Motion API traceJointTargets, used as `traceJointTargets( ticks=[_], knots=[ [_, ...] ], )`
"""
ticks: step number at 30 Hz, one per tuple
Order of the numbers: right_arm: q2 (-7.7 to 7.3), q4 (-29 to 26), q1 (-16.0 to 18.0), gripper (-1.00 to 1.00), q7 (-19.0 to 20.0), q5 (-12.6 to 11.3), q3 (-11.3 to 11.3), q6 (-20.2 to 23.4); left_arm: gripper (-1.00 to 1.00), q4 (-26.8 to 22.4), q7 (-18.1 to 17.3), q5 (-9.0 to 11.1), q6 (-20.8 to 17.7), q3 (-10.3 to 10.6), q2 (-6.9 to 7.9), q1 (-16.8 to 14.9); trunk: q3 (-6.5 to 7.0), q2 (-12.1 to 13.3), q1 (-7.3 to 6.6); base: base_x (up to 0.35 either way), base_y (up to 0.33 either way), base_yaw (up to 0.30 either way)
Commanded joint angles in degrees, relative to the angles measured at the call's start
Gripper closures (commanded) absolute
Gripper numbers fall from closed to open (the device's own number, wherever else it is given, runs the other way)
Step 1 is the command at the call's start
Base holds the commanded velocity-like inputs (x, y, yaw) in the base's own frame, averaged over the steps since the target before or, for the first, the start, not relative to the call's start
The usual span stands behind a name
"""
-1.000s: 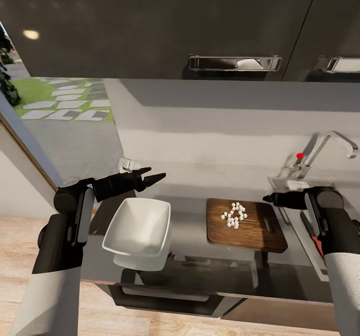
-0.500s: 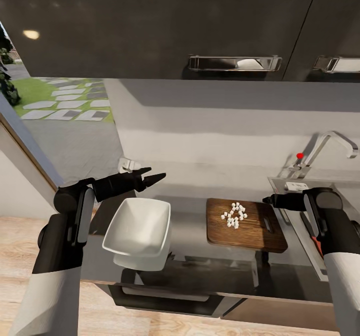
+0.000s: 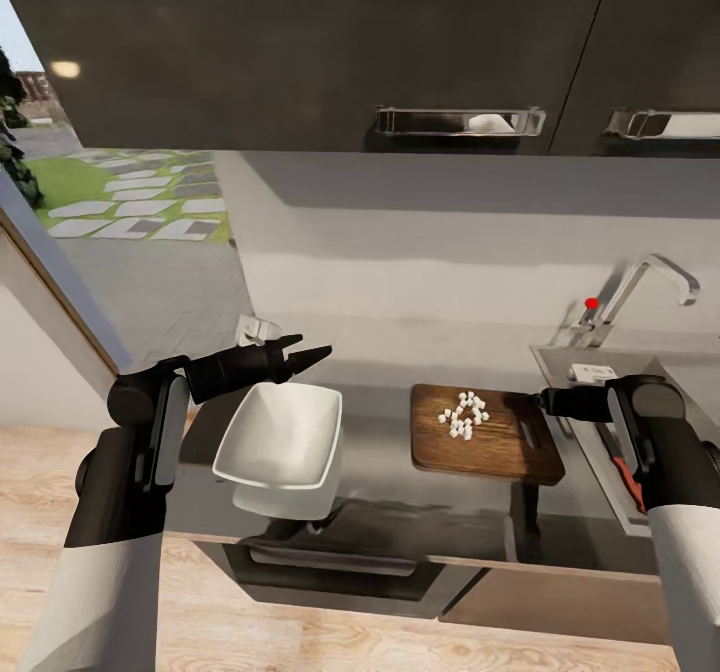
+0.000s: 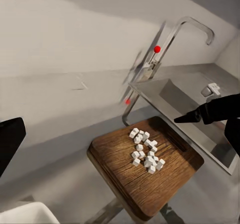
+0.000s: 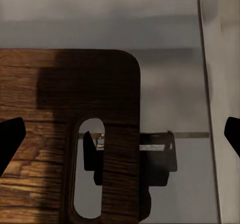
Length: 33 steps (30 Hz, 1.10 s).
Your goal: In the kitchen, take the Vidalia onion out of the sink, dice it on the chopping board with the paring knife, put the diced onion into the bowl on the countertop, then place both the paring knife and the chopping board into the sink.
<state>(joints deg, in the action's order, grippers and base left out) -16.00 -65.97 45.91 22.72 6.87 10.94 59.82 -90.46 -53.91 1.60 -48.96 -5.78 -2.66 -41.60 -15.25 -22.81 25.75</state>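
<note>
Right wrist view: the right gripper [image 5: 120,134] has its fingers spread wide, hovering directly over the handle slot of the dark-brown board [image 5: 55,134]; in the head view, white onion cubes [image 3: 462,415] sit heaped mid-board; further off, the left gripper [image 3: 296,359] stands open above the white bowl [image 3: 281,439]

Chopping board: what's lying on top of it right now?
A loose pile of small white onion dice sits on the board; no knife there. Under the pile, the wood is hidden.
</note>
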Motion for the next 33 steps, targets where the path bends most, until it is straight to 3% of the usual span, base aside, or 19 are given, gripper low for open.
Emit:
traceJointTargets(
  ticks=[1, 8, 11, 15, 20, 33],
  knots=[
    [0.0, 0.0, 0.1, -1.0, 0.6, 0.6, 0.1, 0.2, -1.0, 0.0, -0.1, 0.2, -0.5, -0.1, -0.06, -0.1, -0.11, -0.1, 0.03, -0.012, 0.0, 0.0],
    [0.04, 0.0, 0.1, -1.0, 0.6, 0.7, 0.0, 0.2, -1.0, 0.0, -0.1, 0.2, -0.5, -0.1, -0.06, -0.1, -0.11, -0.1, 0.03, -0.004, 0.0, 0.0],
    [0.71, 0.0, 0.1, -1.0, 0.3, 0.7, 0.0, 0.2, -1.0, 0.0, -0.1, 0.2, -0.5, -0.1, -0.06, -0.1, -0.11, -0.1, 0.03, 0.0, 0.0, 0.0],
    [1.66, 0.4, 0.1, -1.0, -4.8, 0.8, 0.0, 0.2, -1.0, 0.0, -0.1, 0.2, -0.5, -0.1, -0.04, -0.1, -0.11, -0.1, 0.03, 0.0, 0.0, 0.0],
    [1.88, 0.5, 0.1, -1.0, -7.0, 0.6, 0.0, 0.2, -1.0, 0.0, -0.1, 0.2, -0.5, -0.1, -0.06, -0.1, -0.11, -0.1, 0.03, 0.0, 0.0, 0.0],
    [1.93, 0.5, 0.1, -1.0, -7.4, 0.6, 0.0, 0.2, -1.0, 0.0, -0.1, 0.2, -0.5, -0.1, -0.04, -0.1, -0.11, -0.1, 0.03, 0.0, 0.0, 0.0]
  ],
)
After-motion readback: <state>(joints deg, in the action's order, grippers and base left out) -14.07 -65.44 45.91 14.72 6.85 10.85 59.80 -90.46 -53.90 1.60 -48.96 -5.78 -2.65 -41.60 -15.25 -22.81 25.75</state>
